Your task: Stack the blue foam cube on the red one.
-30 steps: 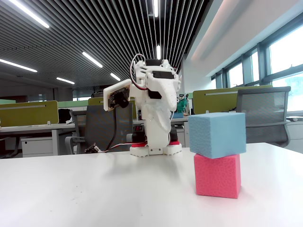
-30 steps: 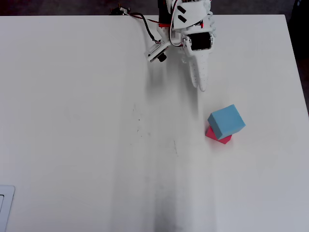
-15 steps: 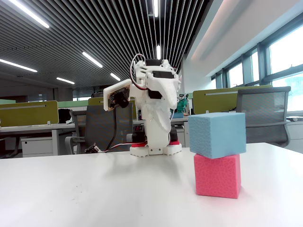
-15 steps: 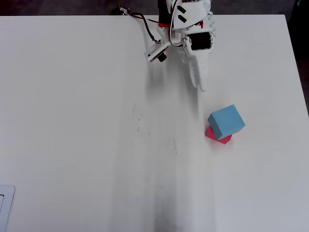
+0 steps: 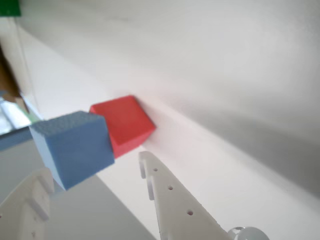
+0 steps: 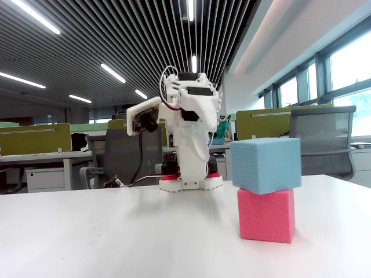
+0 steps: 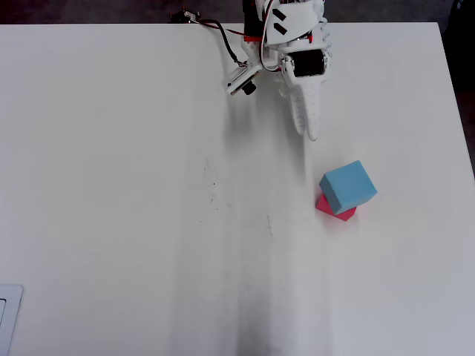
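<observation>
Cubes sit stacked ahead of the gripper: the blue cube rests on the red cube, turned a little so its corners overhang the one below. In the overhead view the blue cube hides most of the red cube, of which only a sliver shows on the lower left. Both stand on the white table, clear of the gripper, whose tip points toward them from near the arm's base and touches neither.

Seen from the wrist, the two white fingers stand apart with open space between them, holding nothing. There the blue cube lies beyond the fingertips, nearer the left finger, and the red cube shows past it.

From the front, the arm is folded back over its base, well behind the stack, with office desks and chairs behind it.
</observation>
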